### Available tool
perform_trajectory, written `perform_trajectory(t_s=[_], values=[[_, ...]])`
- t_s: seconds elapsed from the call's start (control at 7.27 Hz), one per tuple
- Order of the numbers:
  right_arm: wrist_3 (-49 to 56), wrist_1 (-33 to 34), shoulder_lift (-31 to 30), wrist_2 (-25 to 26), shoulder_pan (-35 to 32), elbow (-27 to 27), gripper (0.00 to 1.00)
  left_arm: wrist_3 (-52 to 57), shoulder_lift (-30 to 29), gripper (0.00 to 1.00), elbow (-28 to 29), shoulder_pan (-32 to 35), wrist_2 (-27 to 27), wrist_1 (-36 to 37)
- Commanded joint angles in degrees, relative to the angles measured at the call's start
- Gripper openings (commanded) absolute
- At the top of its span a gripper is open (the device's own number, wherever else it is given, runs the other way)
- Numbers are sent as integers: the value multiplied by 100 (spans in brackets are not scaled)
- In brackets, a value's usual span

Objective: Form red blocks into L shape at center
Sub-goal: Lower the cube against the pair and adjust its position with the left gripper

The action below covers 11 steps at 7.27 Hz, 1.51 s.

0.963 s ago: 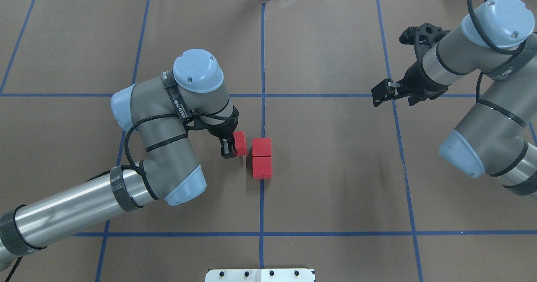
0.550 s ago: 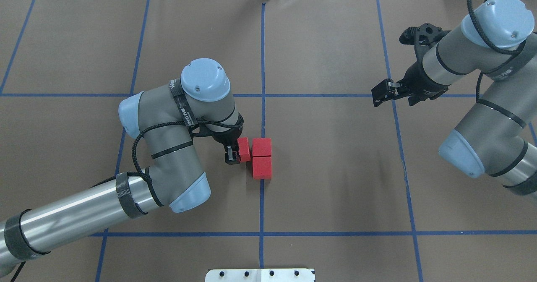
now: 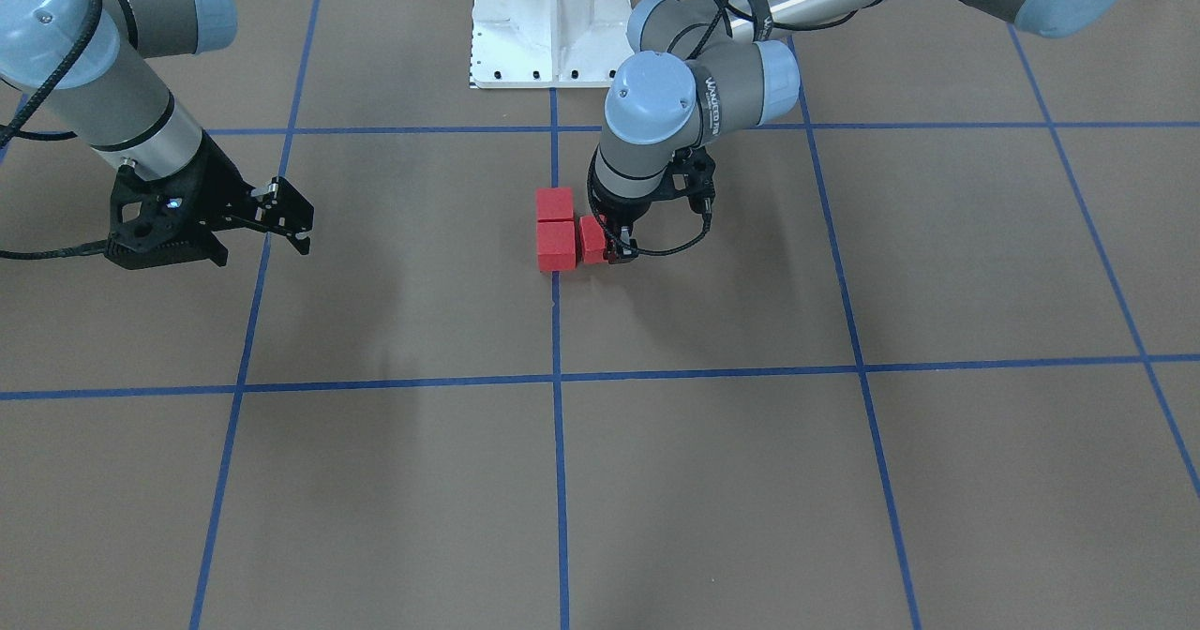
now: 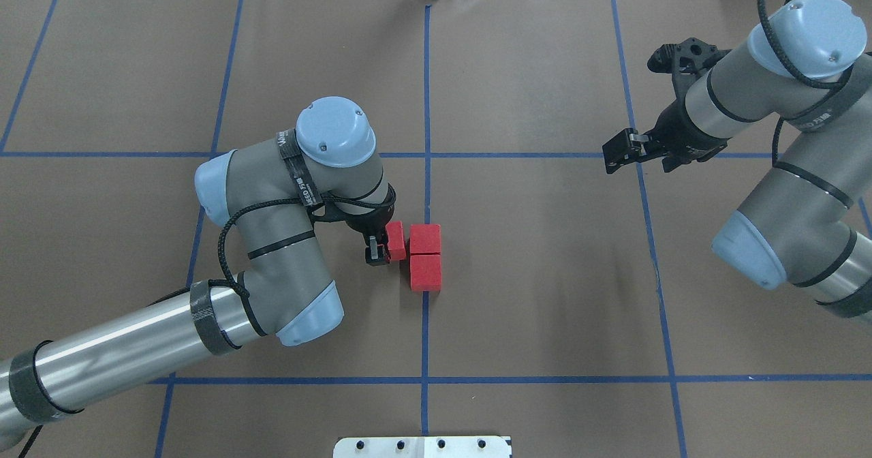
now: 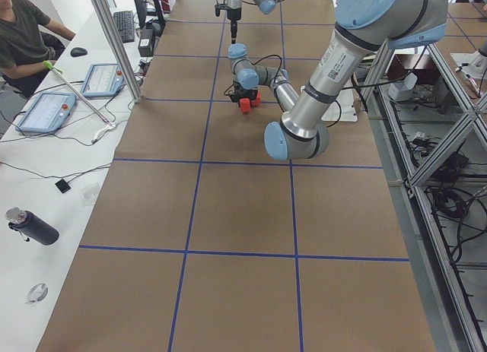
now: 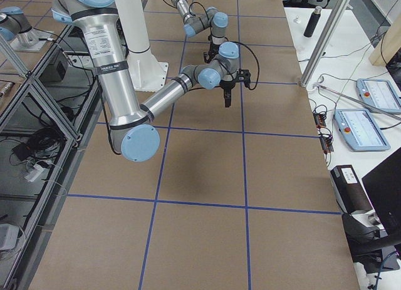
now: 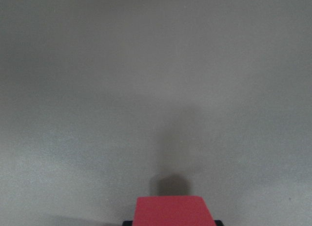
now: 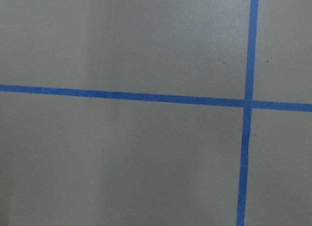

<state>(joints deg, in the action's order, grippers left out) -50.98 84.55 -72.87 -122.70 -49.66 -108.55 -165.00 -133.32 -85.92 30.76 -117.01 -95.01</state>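
Observation:
Two red blocks (image 4: pixel 425 238) (image 4: pixel 426 272) lie touching, one behind the other, on the middle blue tape line (image 4: pixel 426 192) of the brown center. My left gripper (image 4: pixel 387 245) is shut on the third red block (image 4: pixel 396 240). It holds it just left of the far block, with a narrow gap. I cannot tell whether the held block touches the table. It also shows in the front view (image 3: pixel 591 238) and at the bottom of the left wrist view (image 7: pixel 173 211). My right gripper (image 4: pixel 621 151) is open and empty, over a blue line far to the right.
The white robot base plate (image 4: pixel 422 446) is at the near table edge. The right wrist view shows only brown surface and a blue tape crossing (image 8: pixel 246 104). A person (image 5: pixel 23 33) sits at a side desk beyond the table's far edge.
My left gripper has carried its red block right and toward the robot, up beside the far block of the pair. The right arm has not moved.

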Motion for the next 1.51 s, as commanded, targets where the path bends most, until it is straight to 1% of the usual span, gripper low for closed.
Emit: perform_trajectory(t_s=[0.0,0.41,0.69,1.38], values=[[0,0,1,0,1,0,100,-6,-35,0,6,0,20,0],[0,0,1,0,1,9,100,-6,-45,0,49,0,29,-8],[0,0,1,0,1,26,100,-15,-202,0,233,0,29,-26],[9,0,1,0,1,35,100,3,-159,0,208,-35,29,-17]])
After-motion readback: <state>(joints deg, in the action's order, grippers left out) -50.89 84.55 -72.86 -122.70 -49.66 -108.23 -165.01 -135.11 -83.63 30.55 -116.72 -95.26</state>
